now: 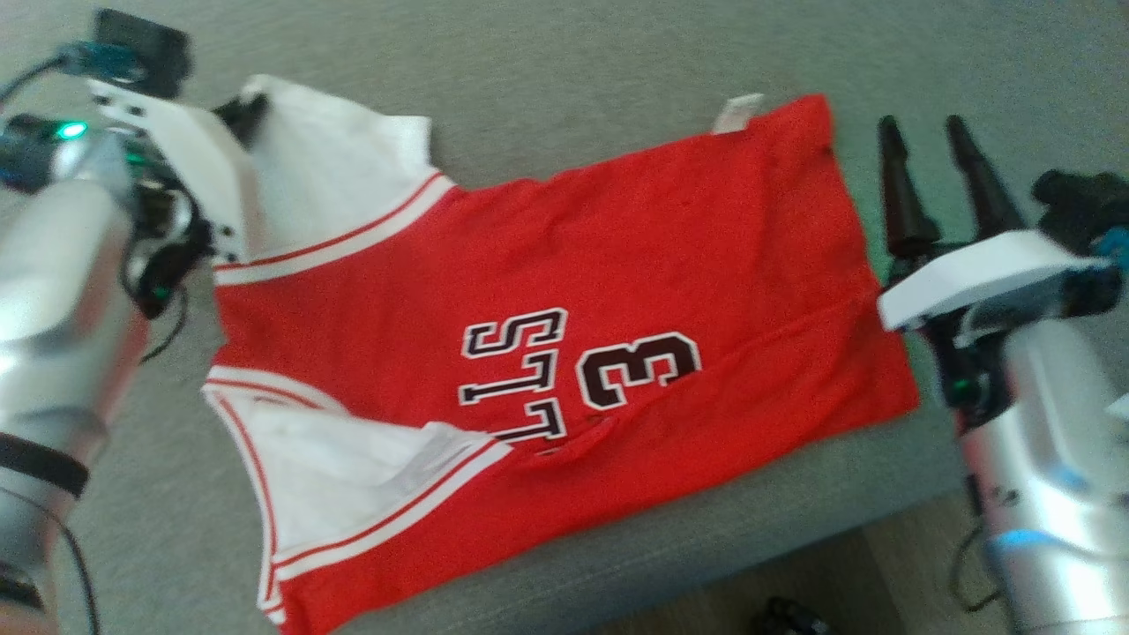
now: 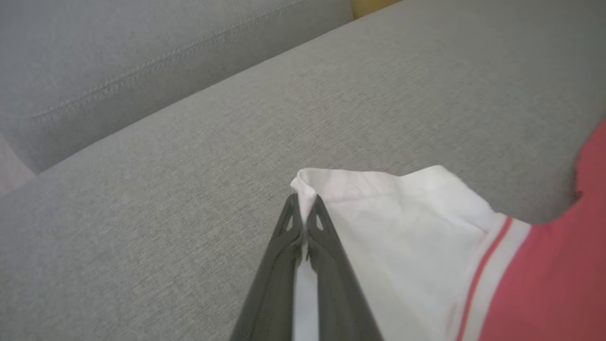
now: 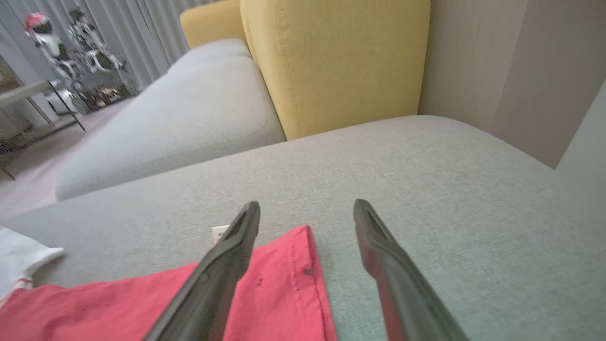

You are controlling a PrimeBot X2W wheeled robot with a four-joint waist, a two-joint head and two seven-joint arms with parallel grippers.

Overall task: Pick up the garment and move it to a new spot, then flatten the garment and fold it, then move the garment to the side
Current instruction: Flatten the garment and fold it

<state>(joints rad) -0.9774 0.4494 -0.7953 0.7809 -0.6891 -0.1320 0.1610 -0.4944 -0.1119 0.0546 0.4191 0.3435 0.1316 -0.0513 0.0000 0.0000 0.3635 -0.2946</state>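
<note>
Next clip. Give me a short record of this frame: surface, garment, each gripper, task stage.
surface: grey sofa seat, with a yellow cushion beyond it
garment: red jersey with white sleeves, spread out print side up, near side folded over across the print
left gripper: shut, pinching the corner of the upper white sleeve
right gripper: open, at the hem end, holding nothing
task stage: folding, first side fold made
</note>
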